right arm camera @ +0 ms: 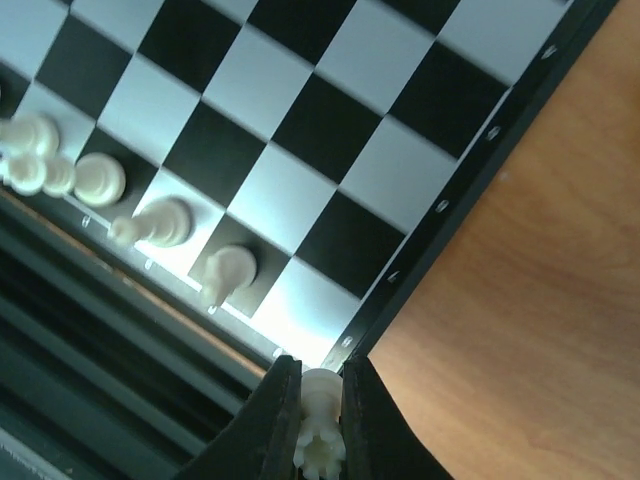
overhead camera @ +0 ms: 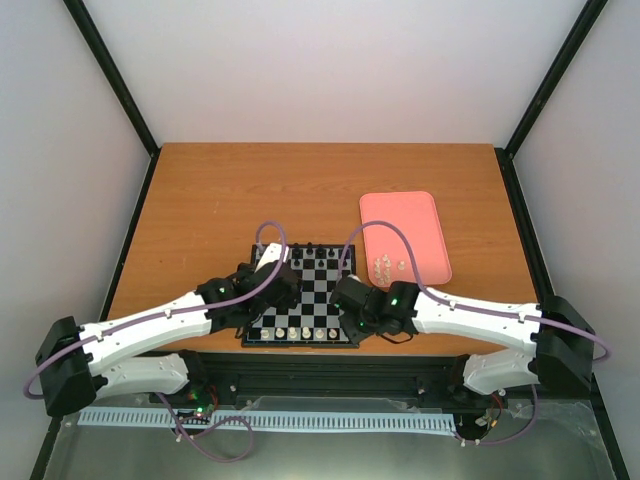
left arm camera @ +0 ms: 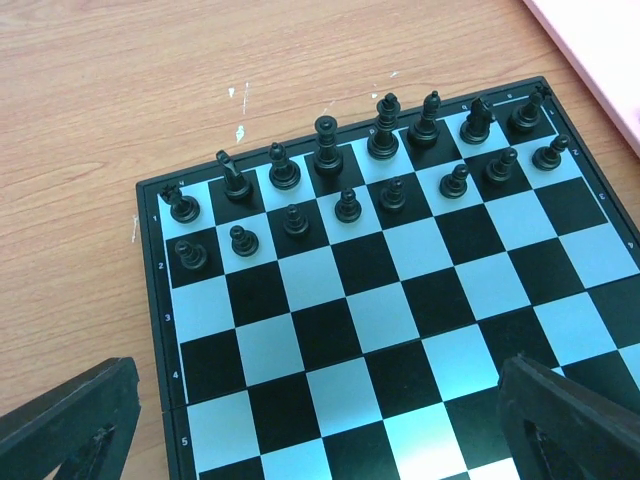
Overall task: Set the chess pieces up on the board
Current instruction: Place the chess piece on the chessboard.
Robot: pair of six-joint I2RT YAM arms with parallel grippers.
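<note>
The board (overhead camera: 315,292) lies at the table's near edge between my two arms. Black figures (left arm camera: 383,140) fill its two far rows. Several cream-white chess pieces (overhead camera: 295,332) stand along its near row, also seen in the right wrist view (right arm camera: 150,225). More white pieces (overhead camera: 385,266) rest on the pink tray. My right gripper (right arm camera: 320,400) is shut on a white rook (right arm camera: 321,425), hovering just above the board's near right corner (right arm camera: 300,320). My left gripper (left arm camera: 320,440) hangs open over the board's bare middle squares (left arm camera: 400,300), its fingers (left arm camera: 75,420) wide apart and holding nothing.
A pink tray (overhead camera: 420,225) lies on the wooden table right of the board. The pink tray's corner (left arm camera: 600,50) shows at the top right of the left wrist view. A black frame rail (right arm camera: 100,340) runs along the table's near edge, close under my right gripper.
</note>
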